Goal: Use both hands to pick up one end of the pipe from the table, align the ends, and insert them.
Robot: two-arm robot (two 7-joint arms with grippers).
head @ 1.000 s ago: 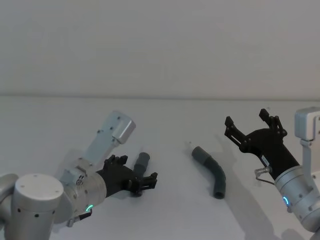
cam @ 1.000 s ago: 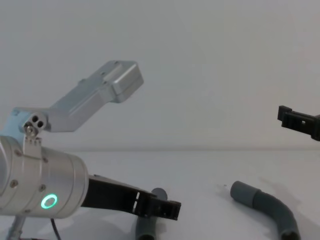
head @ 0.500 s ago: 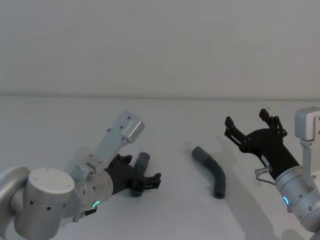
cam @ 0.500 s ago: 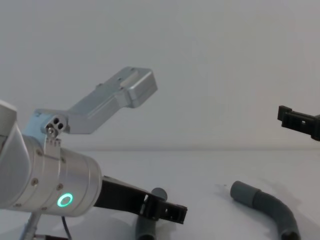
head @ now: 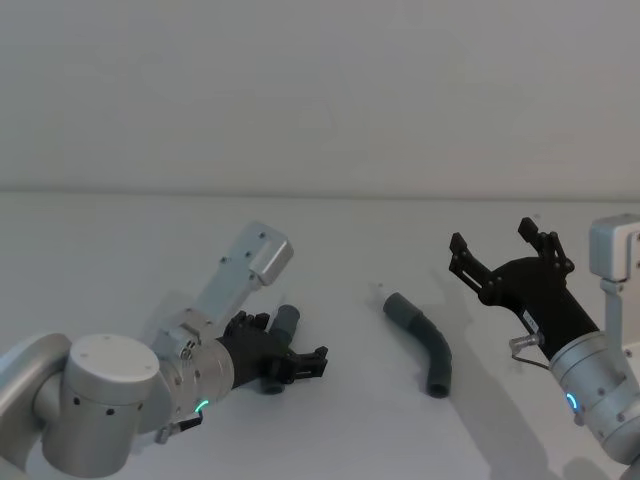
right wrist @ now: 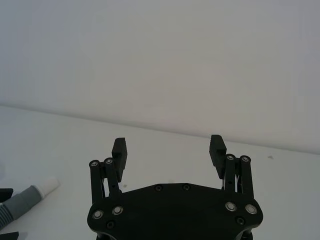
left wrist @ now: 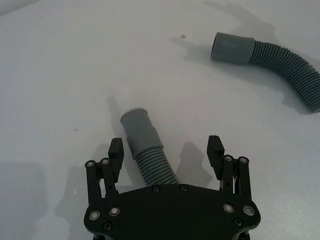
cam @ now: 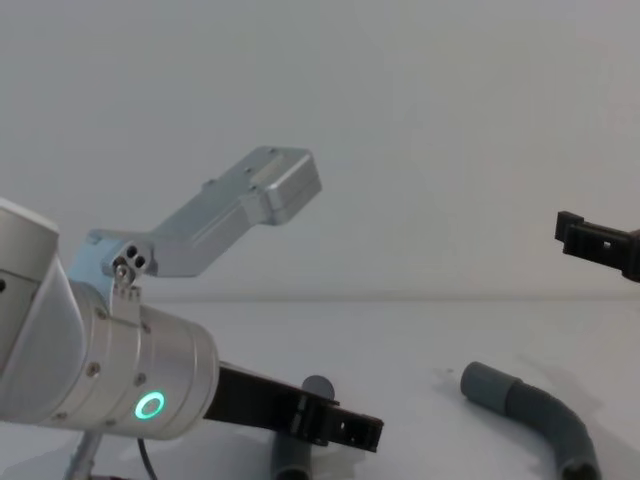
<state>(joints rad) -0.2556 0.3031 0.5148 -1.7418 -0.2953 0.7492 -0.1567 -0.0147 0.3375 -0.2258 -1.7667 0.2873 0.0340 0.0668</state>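
Note:
Two dark-grey ribbed pieces of the pipe lie on the white table (head: 340, 430). My left gripper (head: 287, 345) is open, low over the left piece (head: 287, 321). In the left wrist view its fingers (left wrist: 116, 150) straddle that piece (left wrist: 145, 147), which lies closer to one finger, smooth end pointing outward. The right piece (head: 428, 345) lies curved and untouched, with its wide cuff (left wrist: 230, 47) facing the left one. My right gripper (head: 505, 250) is open and empty, raised to the right of it. A grey hose end with a white tip (right wrist: 35, 195) shows in the right wrist view.
The table meets a plain pale wall (head: 320, 100) at the back. The left arm's silver body (cam: 110, 380) with its green ring light bulks large at the chest view's left. The right gripper (cam: 595, 240) pokes in at that view's right edge.
The left arm has pushed a little forward and to the right, bringing its open gripper further over the left hose piece. The right arm and both pipe pieces have not moved.

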